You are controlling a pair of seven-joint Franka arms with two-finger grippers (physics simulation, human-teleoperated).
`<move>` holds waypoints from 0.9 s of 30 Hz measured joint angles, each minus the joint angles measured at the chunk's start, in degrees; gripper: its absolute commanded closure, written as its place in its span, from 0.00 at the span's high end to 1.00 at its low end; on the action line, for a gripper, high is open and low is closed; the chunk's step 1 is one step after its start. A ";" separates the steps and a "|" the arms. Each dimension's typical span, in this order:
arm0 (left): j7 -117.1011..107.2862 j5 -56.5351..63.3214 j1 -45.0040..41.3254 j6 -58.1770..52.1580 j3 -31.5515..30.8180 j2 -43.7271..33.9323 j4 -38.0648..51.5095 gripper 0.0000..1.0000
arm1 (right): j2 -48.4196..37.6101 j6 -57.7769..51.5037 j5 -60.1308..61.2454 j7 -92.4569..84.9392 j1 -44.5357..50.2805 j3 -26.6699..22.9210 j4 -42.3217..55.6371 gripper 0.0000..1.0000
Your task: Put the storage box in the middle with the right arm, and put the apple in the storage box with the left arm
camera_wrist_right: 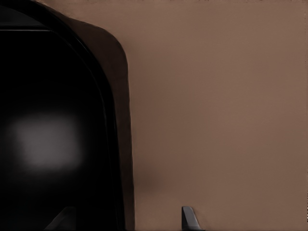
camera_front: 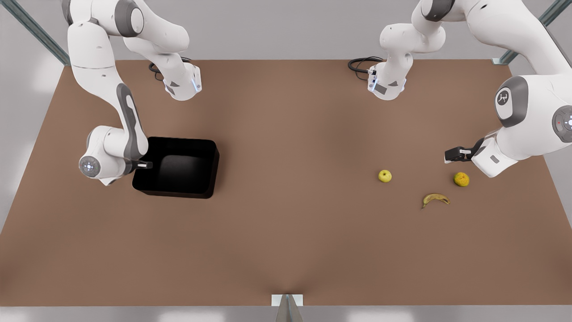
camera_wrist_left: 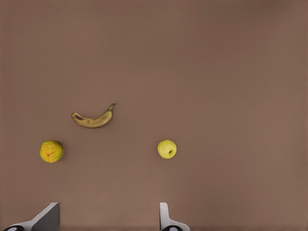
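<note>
Glossy black plastic, rectangular with rounded corners and tapering walls: the storage box (camera_front: 178,167) sits on the brown surface (camera_front: 286,250), far off toward the front view's left from the fruit, open top up, inside dark with a soft sheen on the floor. Right claw (camera_front: 144,165) is at the box wall on the side away from the fruit; in the right wrist view one finger (camera_wrist_right: 190,219) sits outside the black rim (camera_wrist_right: 113,144) and the other inside, fingers apart and straddling the wall, contact not clear.

Apple (camera_front: 384,175), small, smooth, pale yellow-green with a dark stem dimple, lies on the surface well apart from the box. Rougher orange-yellow fruit (camera_front: 461,179) lies beyond the apple, farther from the box. Brown-spotted banana (camera_front: 435,198) lies between and slightly in front of those two. Left claw (camera_front: 455,154) hovers just beside the orange-yellow fruit, near the apple but not over it; its fingers (camera_wrist_left: 166,219) are spread, holding nothing.
</note>
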 measured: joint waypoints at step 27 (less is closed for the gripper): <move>0.12 0.00 0.00 -0.31 0.70 0.09 0.00 1.00 | 7.50 -14.07 15.28 1.76 20.42 0.60 34.98 0.21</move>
